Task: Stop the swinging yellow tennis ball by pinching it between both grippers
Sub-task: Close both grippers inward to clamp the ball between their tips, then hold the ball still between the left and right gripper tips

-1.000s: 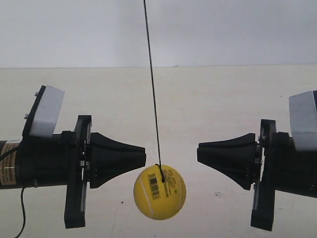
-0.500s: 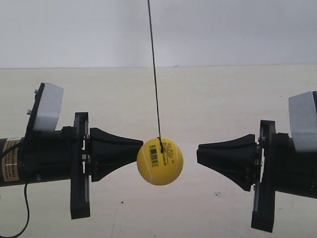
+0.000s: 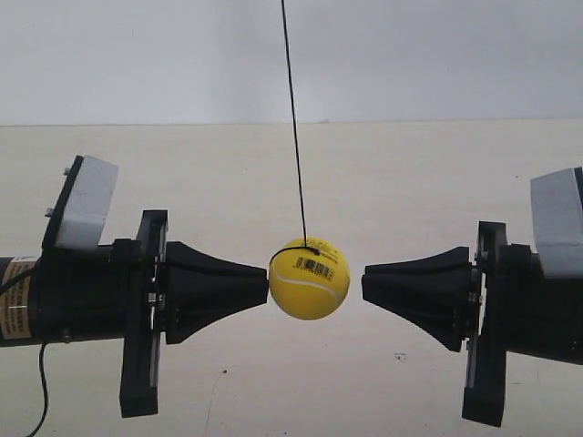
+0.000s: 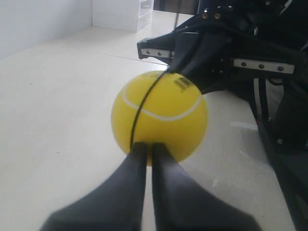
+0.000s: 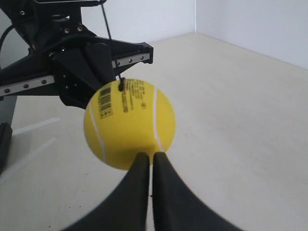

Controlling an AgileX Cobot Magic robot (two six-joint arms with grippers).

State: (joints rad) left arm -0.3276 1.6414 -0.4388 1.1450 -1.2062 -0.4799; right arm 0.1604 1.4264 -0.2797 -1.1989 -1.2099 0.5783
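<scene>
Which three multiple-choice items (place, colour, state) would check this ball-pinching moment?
1. Where is the yellow tennis ball?
A. resting atop one gripper
B. hanging between the left gripper and right gripper
C. above both
2. What colour is the string?
A. white
B. red
C. black
3. How do both grippers' jaws stand?
A. wide open
B. shut
C. one open
Answers: B, the exterior view shows it level with both tips; C, a thin black line; B, each wrist view shows only a slit.

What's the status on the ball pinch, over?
Left gripper, right gripper: both shut. Yellow tennis ball between them, seemingly touching exterior view's left one, gap at right one. Nothing blocking.
</scene>
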